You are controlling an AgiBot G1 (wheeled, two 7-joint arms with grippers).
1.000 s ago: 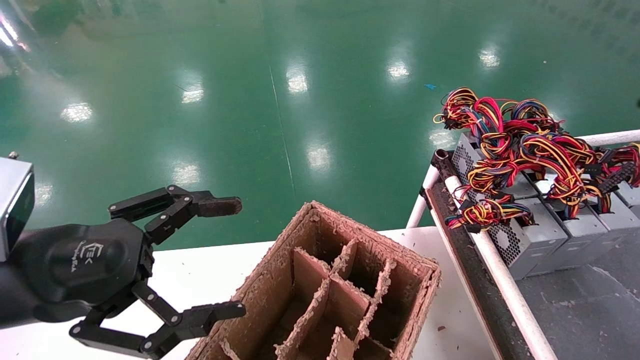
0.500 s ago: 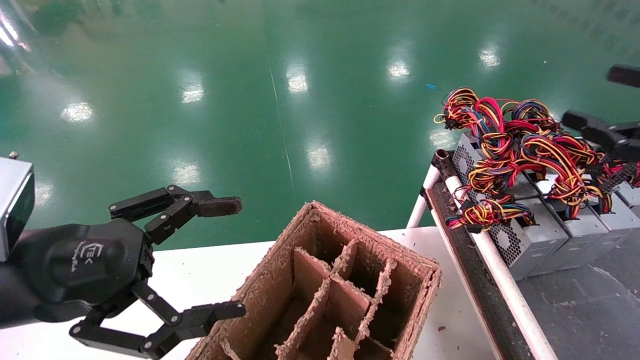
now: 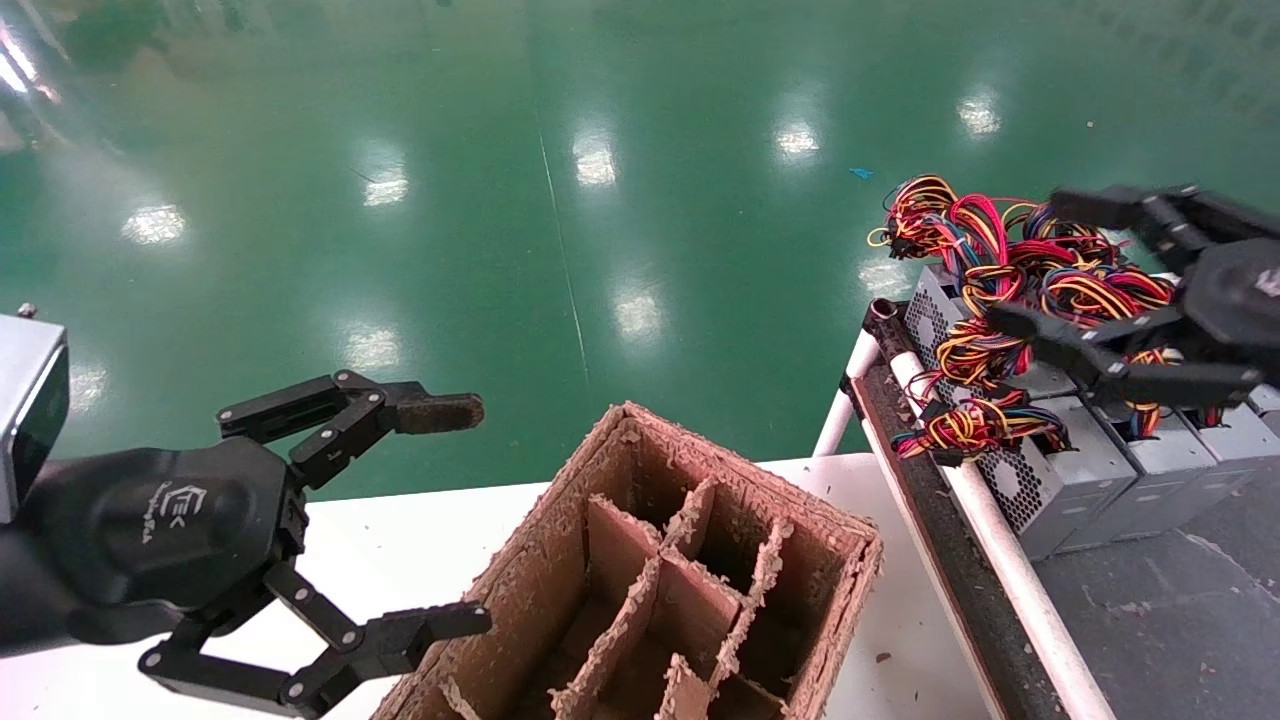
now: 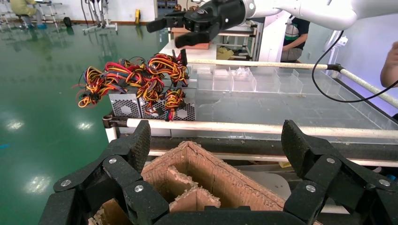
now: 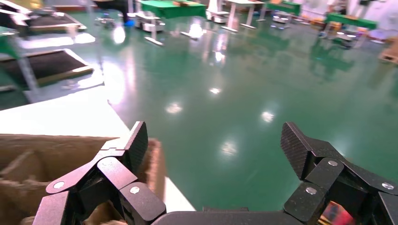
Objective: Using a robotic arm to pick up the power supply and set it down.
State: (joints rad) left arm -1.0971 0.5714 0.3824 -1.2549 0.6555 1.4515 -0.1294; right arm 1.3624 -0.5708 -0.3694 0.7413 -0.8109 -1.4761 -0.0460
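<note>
Several silver-grey power supplies (image 3: 1060,480) stand in a row on the rack at the right, under a tangle of red, yellow and black wires (image 3: 1010,270). My right gripper (image 3: 1030,262) hovers open just above those wires, holding nothing. The left wrist view shows the same power supplies (image 4: 126,107), the right gripper (image 4: 165,33) above them and its white-shelled robotic arm (image 4: 319,9). The right wrist view shows its own open gripper (image 5: 215,140) over green floor. My left gripper (image 3: 455,515) stays open and empty at the left, beside the cardboard box.
A brown divided cardboard box (image 3: 680,560) stands on the white table (image 3: 400,550) in front of me. A white tube rail (image 3: 1000,560) edges the rack between the box and the power supplies. Green floor lies beyond.
My right gripper has come in from the right edge and moved left over the wire bundle. The left gripper has not moved.
</note>
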